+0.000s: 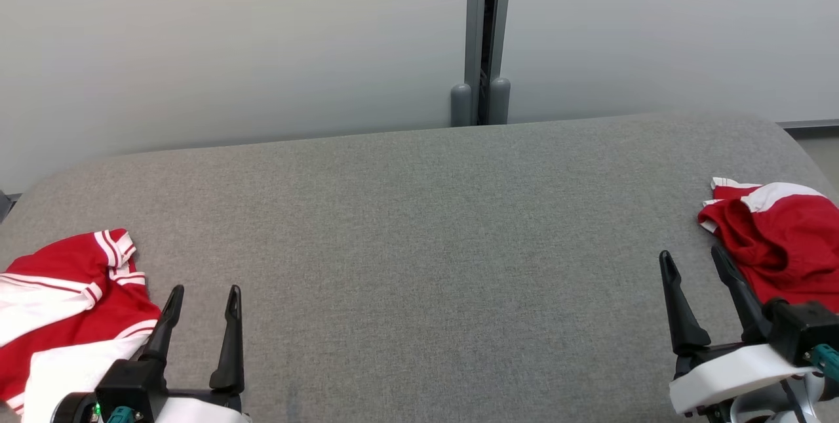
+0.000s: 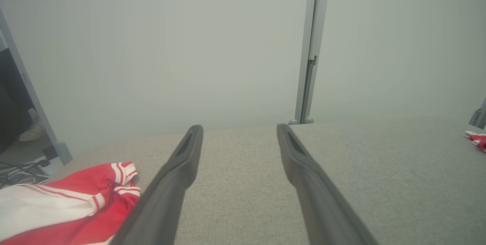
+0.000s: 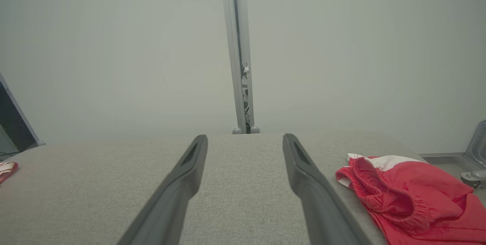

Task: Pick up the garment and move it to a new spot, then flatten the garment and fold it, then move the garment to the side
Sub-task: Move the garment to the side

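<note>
My left gripper point(image 1: 204, 293) has its two dark fingers point(image 1: 229, 344) wide apart, with nothing between them but bare grey cloth. They hold nothing, and I cannot tell whether the tips rest on the surface or hang just above it. My right gripper point(image 1: 692, 254) stands the same way, its fingers point(image 1: 682, 318) spread wide and empty.

Just left of the left gripper lies the red and white striped garment point(image 1: 59, 305), crumpled at the near left corner with a striped cuff turned up towards the far side. The left-hand finger is close beside its edge. In the left wrist view the cloth sits beside that finger, and I cannot say whether they touch.

Just right of the right gripper lies the red garment with a gathered waistband point(image 1: 780, 233), bunched at the right edge with a white panel on its far side. In the right wrist view a strip of grey shows between it and the nearer fingertip.

Both garments sit well apart on the grey padded surface point(image 1: 419, 246), whose middle lies between the grippers. Beyond its far edge are pale wall panels joined by a grey post point(image 1: 482, 36). At the far left in the left wrist view a white shoe point(image 2: 32, 131) is on the floor.
</note>
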Robot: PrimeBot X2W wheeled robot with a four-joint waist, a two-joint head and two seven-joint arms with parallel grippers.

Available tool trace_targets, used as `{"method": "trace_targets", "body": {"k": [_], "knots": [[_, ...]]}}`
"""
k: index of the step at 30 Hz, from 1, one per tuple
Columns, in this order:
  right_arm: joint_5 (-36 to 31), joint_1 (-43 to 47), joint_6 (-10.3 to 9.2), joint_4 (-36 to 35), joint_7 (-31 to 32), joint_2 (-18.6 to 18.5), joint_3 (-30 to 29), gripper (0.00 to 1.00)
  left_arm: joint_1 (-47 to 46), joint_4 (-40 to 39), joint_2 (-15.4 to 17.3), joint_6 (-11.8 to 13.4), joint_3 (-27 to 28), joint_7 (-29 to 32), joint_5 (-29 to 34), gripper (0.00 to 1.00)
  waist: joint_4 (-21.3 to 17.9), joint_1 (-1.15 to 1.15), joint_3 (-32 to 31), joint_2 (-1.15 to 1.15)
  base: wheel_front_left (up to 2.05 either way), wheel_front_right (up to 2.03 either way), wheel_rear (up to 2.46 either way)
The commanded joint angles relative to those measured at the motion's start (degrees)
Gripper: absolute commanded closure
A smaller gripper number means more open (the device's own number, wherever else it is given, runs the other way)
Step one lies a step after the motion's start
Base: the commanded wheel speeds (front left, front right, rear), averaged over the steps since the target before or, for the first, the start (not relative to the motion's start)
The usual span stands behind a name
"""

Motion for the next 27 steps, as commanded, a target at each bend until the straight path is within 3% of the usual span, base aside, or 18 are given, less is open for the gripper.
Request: {"method": "trace_targets", "body": {"k": [1,10,27], "knots": [[-0.38,0.87,0.01,-0.48,0.36,-0.02,-0.1,0.0,0.75,0.22,0.44,0.38,0.21,0.12,-0.43,0.0,0.11,0.0,-0.52,0.0,0.0,0.0,0.0],[-1.05,1.85,0.01,-1.63,1.21,0.54,-0.62,0.0,0.47,0.96,0.94,-0.61,0.23,0.3,-1.56,0.0,0.2,0.0,-1.0,0.0,0.0,0.0,0.0],[-0.78,1.86,0.01,-1.54,1.71,0.86,-0.92,0.0,-0.92,2.16,1.01,-0.04,0.04,0.01,-1.95,0.0,0.37,0.0,-0.92,0.0,0.0,0.0,0.0]]}}
